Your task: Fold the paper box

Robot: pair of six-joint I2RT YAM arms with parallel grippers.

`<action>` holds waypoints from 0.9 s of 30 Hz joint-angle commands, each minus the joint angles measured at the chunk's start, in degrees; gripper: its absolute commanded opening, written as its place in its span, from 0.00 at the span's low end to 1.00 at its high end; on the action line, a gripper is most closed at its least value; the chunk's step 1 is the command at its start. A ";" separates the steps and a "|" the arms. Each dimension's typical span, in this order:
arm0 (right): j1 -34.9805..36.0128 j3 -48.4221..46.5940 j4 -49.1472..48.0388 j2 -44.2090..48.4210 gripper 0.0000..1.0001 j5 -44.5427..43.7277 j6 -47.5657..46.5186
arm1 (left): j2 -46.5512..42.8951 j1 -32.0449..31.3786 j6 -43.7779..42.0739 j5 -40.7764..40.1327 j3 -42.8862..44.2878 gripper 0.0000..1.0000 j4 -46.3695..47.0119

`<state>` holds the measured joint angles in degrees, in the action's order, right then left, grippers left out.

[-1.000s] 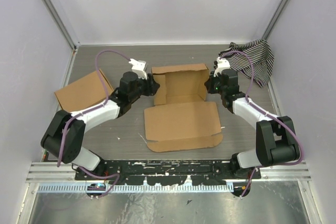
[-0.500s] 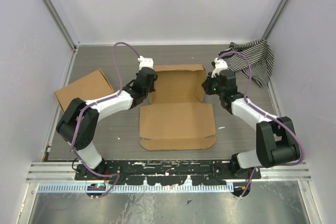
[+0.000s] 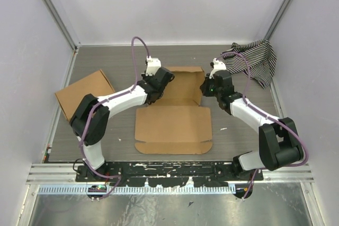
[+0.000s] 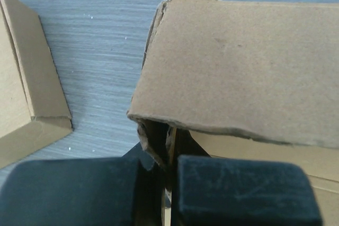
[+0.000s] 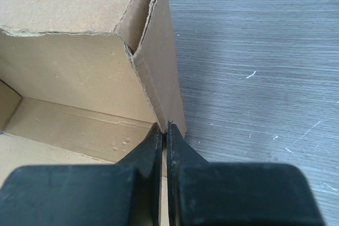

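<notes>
The paper box (image 3: 175,123) lies in the middle of the desk (image 3: 116,62), between the two arms. Its shallow tray part sits on the far side with its side walls raised, and its wide lid panel lies flat on the near side, reaching toward the arm bases. The left gripper (image 3: 162,79) is at the tray's left wall, narrowed down onto it; in the left wrist view its dark fingers (image 4: 241,194) pinch the standing cardboard edge between them, with a folded flap bent over just beyond. The right gripper (image 3: 205,86) is at the tray's right wall, and in the right wrist view its two fingers (image 5: 183,154) are pressed nearly together on the thin cardboard of that wall, close to the tray's corner. A second, squarer cardboard box (image 3: 85,92) rests on the left of the desk, apart from the paper box. A black-and-white striped cloth (image 3: 257,62) lies bunched in the far right corner.
</notes>
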<state>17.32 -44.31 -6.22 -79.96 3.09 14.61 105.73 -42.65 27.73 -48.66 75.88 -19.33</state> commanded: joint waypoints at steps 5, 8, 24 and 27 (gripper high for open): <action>2.75 -3.19 0.63 -2.03 0.16 -2.75 1.49 | -8.79 -1.45 -3.19 3.45 -9.38 0.05 6.75; 2.78 -3.49 -2.11 -4.06 0.22 -2.71 0.70 | -9.79 -1.42 -4.55 5.59 -10.91 0.03 9.05; 5.81 -12.60 4.04 -14.90 0.01 -22.75 2.11 | -11.55 -2.01 -5.79 4.53 -10.60 0.01 5.28; 6.44 -14.47 8.15 -16.29 0.01 -21.90 3.79 | -10.91 -2.42 -5.46 1.63 -8.72 0.01 1.00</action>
<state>23.20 -54.70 -2.70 -95.44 -12.73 14.35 94.56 -44.18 22.70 -42.37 63.70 -11.60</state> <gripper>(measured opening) 0.077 0.051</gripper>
